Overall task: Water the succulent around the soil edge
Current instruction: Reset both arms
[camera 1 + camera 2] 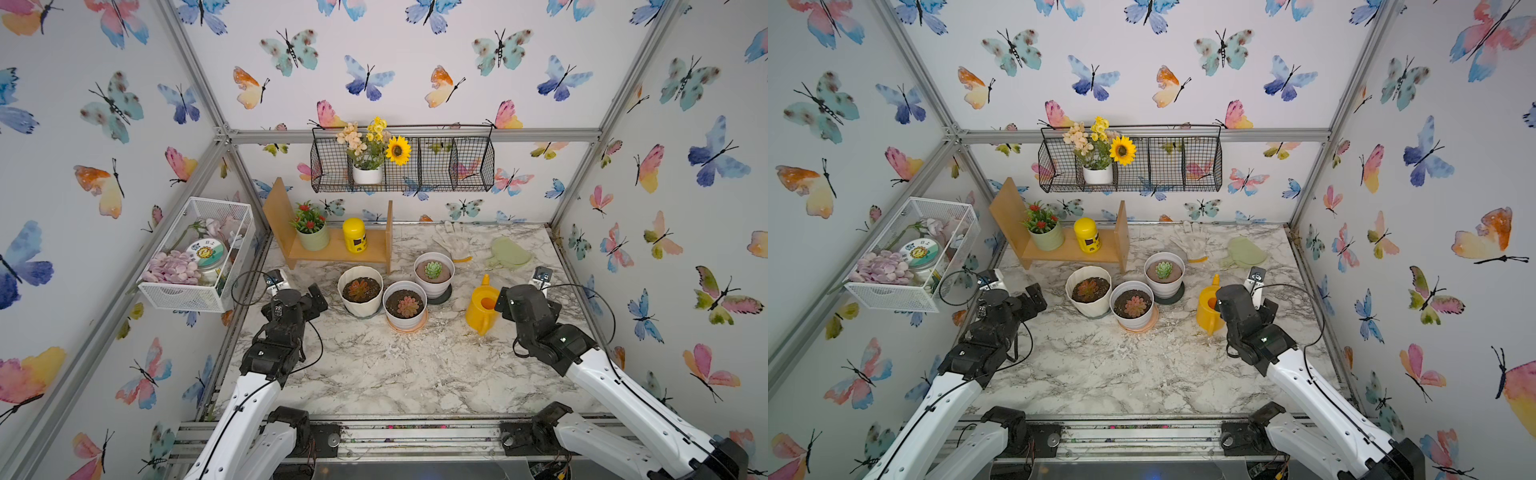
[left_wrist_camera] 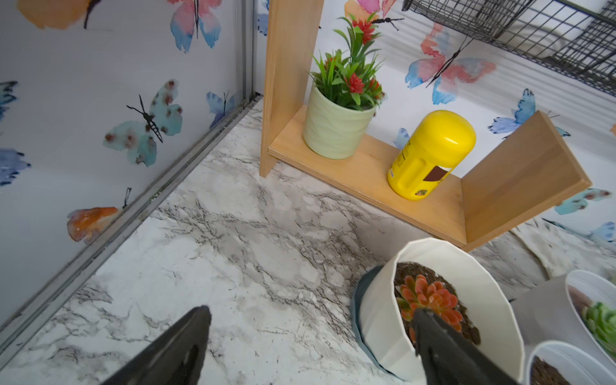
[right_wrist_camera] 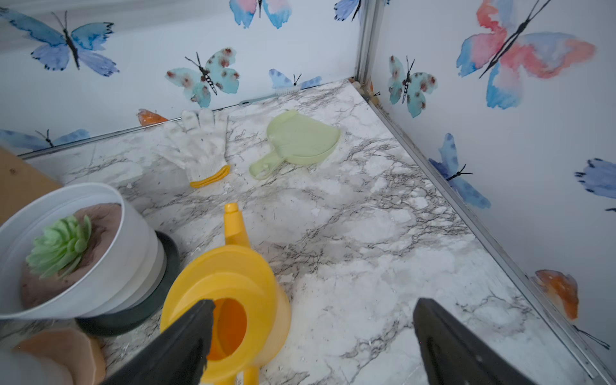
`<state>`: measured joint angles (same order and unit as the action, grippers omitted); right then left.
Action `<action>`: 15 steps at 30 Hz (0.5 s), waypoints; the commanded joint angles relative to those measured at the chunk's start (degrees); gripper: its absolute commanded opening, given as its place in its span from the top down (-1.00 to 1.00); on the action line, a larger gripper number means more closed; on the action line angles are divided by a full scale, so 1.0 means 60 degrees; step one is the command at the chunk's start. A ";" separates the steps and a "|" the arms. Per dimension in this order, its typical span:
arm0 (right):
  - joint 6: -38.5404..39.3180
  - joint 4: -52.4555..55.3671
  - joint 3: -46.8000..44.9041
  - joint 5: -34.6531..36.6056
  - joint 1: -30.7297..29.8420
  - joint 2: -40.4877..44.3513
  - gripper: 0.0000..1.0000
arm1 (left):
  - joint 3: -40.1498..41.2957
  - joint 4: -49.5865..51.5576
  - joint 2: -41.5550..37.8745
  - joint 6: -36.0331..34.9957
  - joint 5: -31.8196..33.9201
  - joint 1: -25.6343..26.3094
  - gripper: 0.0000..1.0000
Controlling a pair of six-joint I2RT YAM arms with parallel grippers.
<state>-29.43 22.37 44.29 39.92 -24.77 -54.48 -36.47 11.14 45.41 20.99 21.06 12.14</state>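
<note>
The succulent (image 1: 358, 289) (image 2: 430, 298), an orange-red rosette, sits in dark soil (image 2: 411, 270) ringed by a ribbed cream-white pot (image 1: 360, 309) left of the table's middle. A yellow watering can (image 1: 481, 306) (image 3: 230, 283) stands upright on the marble to the right, spout pointing to the back wall. My right gripper (image 3: 315, 302) is open just right of the can. One fingertip (image 3: 200, 320) overlaps the can's fill hole and nothing is held. My left gripper (image 2: 311, 311) is open beside the ribbed pot, one finger (image 2: 433, 333) crossing in front of the rosette.
A pink-red rosette pot on a peach saucer (image 1: 405, 307) and a pale green rosette pot (image 1: 433, 272) stand between succulent and can. Behind are a wooden shelf (image 1: 332, 249), a white glove (image 1: 453, 245) and a green dustpan (image 1: 509, 253). A white mesh basket (image 1: 195, 257) hangs left.
</note>
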 commanded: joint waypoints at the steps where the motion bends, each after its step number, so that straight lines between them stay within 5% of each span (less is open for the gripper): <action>1: 0.1629 -0.1625 -0.0090 -0.1859 0.2152 -0.0253 -0.96 | 0.0282 -0.1991 0.0462 -0.1236 0.0698 -0.0218 -0.97; 7: 0.2908 -0.4675 -0.1340 -0.3499 0.4312 -0.1039 -0.96 | 0.1496 -0.4246 0.1059 -0.1785 0.0336 -0.0995 -0.97; 10: 0.3139 -0.6428 -0.2328 -0.3353 0.4459 -0.1204 -0.96 | 0.2234 -0.5459 0.1060 -0.1646 0.0995 -0.1303 -0.97; 15: 0.2979 -0.8930 -0.3592 -0.3727 0.4466 -0.1615 -0.96 | 0.2204 -0.5897 0.1671 -0.1708 0.0611 -0.1494 -0.97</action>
<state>-12.56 -17.76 24.18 20.88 1.85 -62.63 -22.52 -17.21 53.19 12.12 23.55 3.40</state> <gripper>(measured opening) 0.981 0.986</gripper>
